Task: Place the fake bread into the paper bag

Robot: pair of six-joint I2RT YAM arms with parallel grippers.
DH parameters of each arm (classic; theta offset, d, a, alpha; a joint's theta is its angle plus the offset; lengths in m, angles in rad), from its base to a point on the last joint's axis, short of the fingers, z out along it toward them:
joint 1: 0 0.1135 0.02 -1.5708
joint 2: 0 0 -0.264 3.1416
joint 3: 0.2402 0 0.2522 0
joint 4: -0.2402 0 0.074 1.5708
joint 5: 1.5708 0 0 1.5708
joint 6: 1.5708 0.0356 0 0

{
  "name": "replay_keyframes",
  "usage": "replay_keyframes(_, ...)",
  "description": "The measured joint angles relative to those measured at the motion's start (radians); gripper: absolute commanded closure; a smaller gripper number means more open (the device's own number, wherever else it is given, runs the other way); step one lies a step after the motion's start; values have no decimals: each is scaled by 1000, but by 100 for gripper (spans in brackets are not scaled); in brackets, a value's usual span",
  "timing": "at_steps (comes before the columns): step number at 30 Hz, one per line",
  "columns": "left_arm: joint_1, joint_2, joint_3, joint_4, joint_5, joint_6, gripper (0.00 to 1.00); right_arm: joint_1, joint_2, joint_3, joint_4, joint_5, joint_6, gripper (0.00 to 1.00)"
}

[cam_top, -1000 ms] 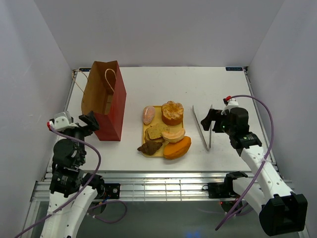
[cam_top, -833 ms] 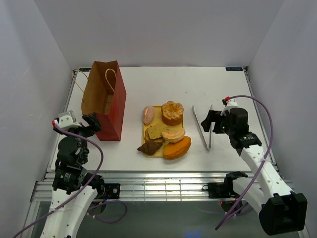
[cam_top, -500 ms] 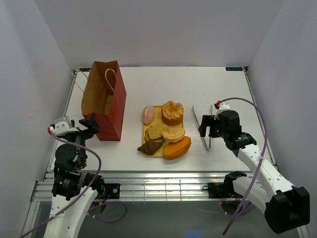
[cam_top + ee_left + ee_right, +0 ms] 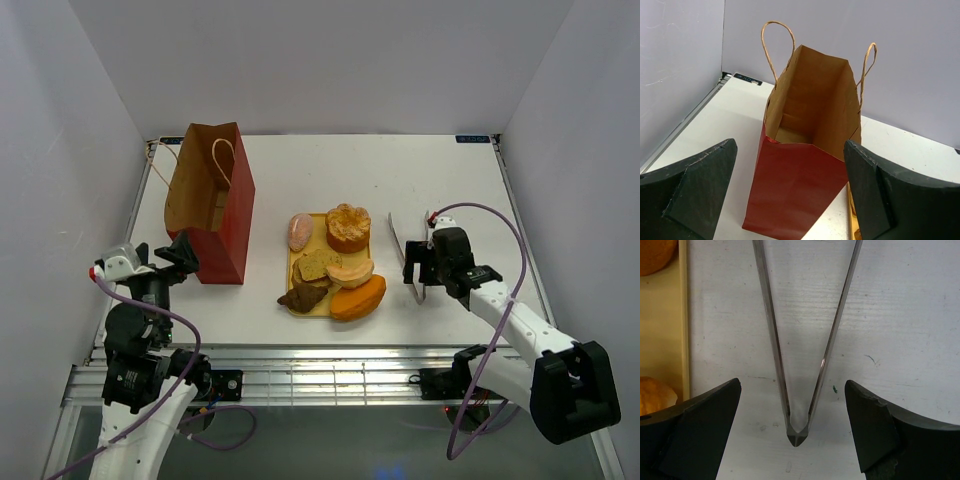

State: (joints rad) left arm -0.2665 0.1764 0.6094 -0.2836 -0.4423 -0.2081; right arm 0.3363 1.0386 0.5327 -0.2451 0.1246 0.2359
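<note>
The fake bread lies on a yellow tray [image 4: 292, 270]: a golden bun [image 4: 348, 227], a pink roll [image 4: 300, 231], speckled slices [image 4: 314, 266], a tan roll [image 4: 350, 270], a brown croissant [image 4: 302, 296] and an orange loaf [image 4: 358, 297]. The paper bag [image 4: 212, 205] stands upright and open to the tray's left; the left wrist view shows its empty inside [image 4: 810, 110]. My left gripper [image 4: 180, 254] is open and empty, just short of the bag's near side [image 4: 790, 145]. My right gripper [image 4: 418, 268] is open, low over the table, with its jaws either side of the hinge end of the silver tongs [image 4: 800, 430].
The tongs [image 4: 410, 250] lie in a V to the right of the tray, with the hinge towards me. The tray's edge [image 4: 684, 315] and two bread pieces show at the left of the right wrist view. Grey walls enclose the table on three sides.
My right gripper has moved down onto the near end of the tongs. My left gripper has drawn back slightly from the bag, toward the near left.
</note>
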Motion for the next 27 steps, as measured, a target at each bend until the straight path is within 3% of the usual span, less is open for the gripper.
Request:
replay_keyframes(21, -33, -7, -11, 0, 5, 1, 2, 0, 300, 49, 124, 67, 18, 10)
replay_keyframes(27, -44, -11, -12, 1, 6, 1, 2, 0, 341, 65, 161, 77, 18, 4)
